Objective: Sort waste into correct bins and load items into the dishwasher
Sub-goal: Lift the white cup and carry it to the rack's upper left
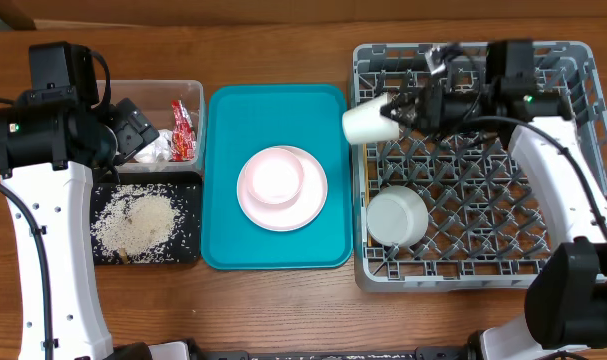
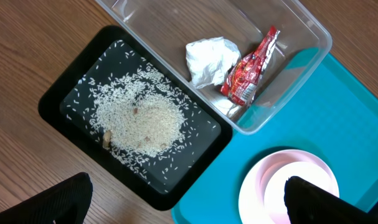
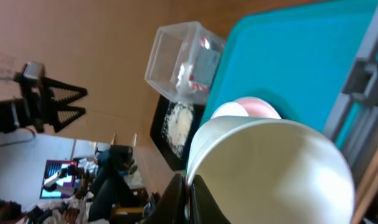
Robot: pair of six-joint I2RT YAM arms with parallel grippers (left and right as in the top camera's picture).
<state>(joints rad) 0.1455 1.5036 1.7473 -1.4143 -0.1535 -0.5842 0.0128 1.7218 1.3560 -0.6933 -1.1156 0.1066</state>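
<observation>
My right gripper (image 1: pixel 395 112) is shut on the rim of a white cup (image 1: pixel 368 121), held on its side over the left edge of the grey dishwasher rack (image 1: pixel 583 120); the wrist view shows the fingers (image 3: pixel 189 199) pinching the cup wall (image 3: pixel 269 168). A white bowl (image 1: pixel 397 216) sits upside down in the rack. A pink plate with a pink bowl (image 1: pixel 280 185) sits on the teal tray (image 1: pixel 233 130). My left gripper (image 2: pixel 182 202) is open and empty above the black tray of rice (image 2: pixel 136 121) and the teal tray's corner (image 2: pixel 338 106).
A clear bin (image 1: pixel 143 95) holds a red wrapper (image 1: pixel 183 130) and crumpled white tissue (image 2: pixel 210 59). The black tray (image 1: pixel 108 250) of rice sits below it. Bare wooden table lies at the front and far left.
</observation>
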